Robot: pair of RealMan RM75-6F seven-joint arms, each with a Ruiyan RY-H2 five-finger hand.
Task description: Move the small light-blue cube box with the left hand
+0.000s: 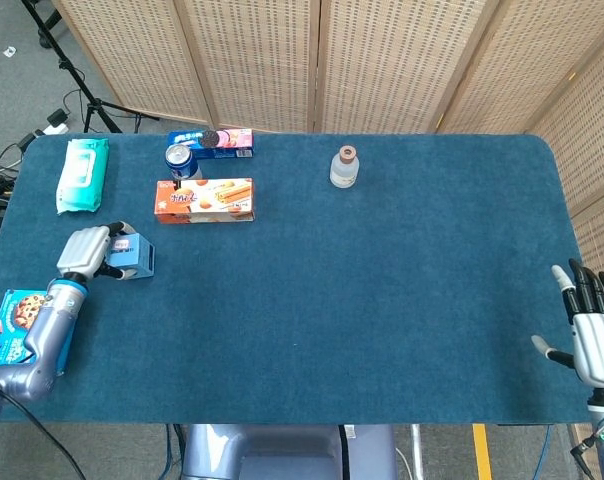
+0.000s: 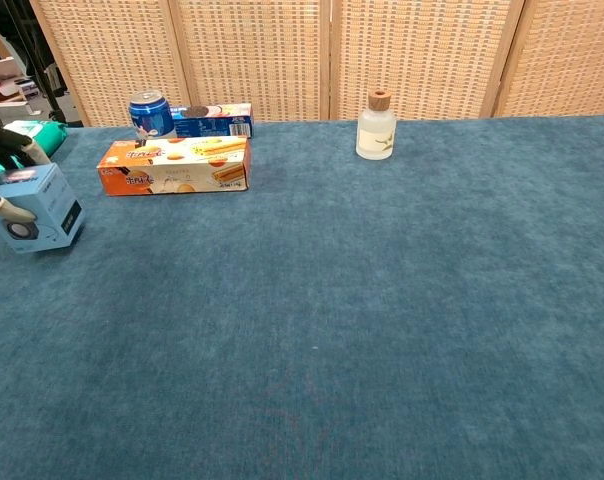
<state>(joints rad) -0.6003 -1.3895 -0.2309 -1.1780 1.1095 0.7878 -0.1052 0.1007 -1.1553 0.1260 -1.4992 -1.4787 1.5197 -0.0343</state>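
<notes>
Blue-cloth table (image 1: pixel 362 300), wicker screen behind.
Biscuit box (image 1: pixel 204 199), wipes pack (image 1: pixel 83 173), cookie pack (image 1: pixel 17 332), can (image 1: pixel 181 158), bottle (image 1: pixel 345 166) spread over far and left parts.
Left hand (image 1: pixel 86 252) at left edge, fingers wrapped on cube box (image 2: pixel 39 207); box tilted, 1 bottom edge seemingly off cloth.
Right hand (image 1: pixel 594 330) at near right corner, fingers spread, holding nothing.
Likely light, stiff cardboard, smooth faces, crushable; best held across opposite side faces, moderate squeeze.

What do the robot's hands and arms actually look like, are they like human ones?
Roughly human-shaped. The left hand has a pale silver-grey back and dark fingers, on a bluish-grey rounded forearm with a thin teal ring at the wrist. The right hand matches: whitish-grey palm, black fingers with lighter tips. A dark cable trails near the left arm.
</notes>
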